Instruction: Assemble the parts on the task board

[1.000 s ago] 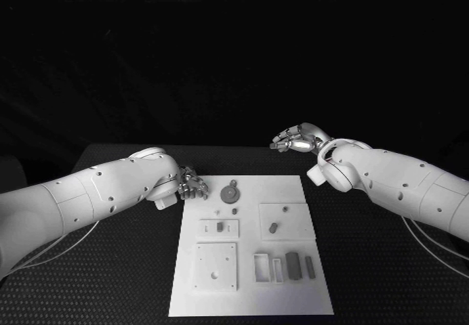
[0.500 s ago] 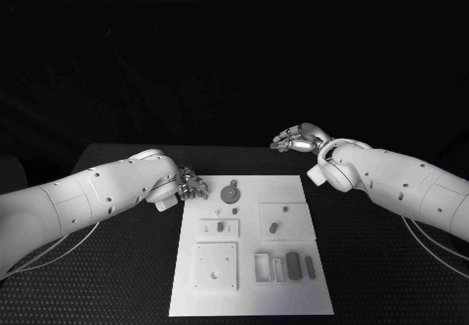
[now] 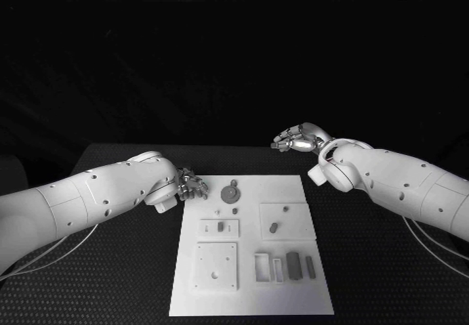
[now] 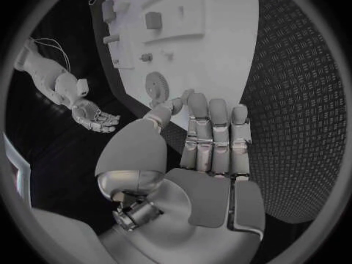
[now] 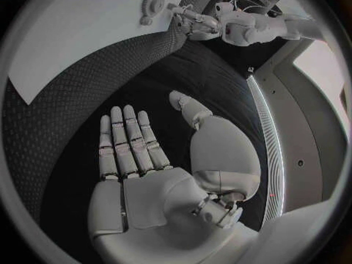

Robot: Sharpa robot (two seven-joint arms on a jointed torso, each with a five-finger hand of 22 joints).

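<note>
Hands both empty: left hand [image 3: 192, 186] beside task board [image 3: 250, 284], right hand [image 3: 298, 140] beyond it.

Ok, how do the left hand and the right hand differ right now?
The left hand sits low at the board's far left corner, close to the gear; the right hand is raised beyond the table's far edge, away from the board. The left hand's fingers reach toward the gear; the right hand's palm faces inward. Both are empty, fingers apart.
</note>
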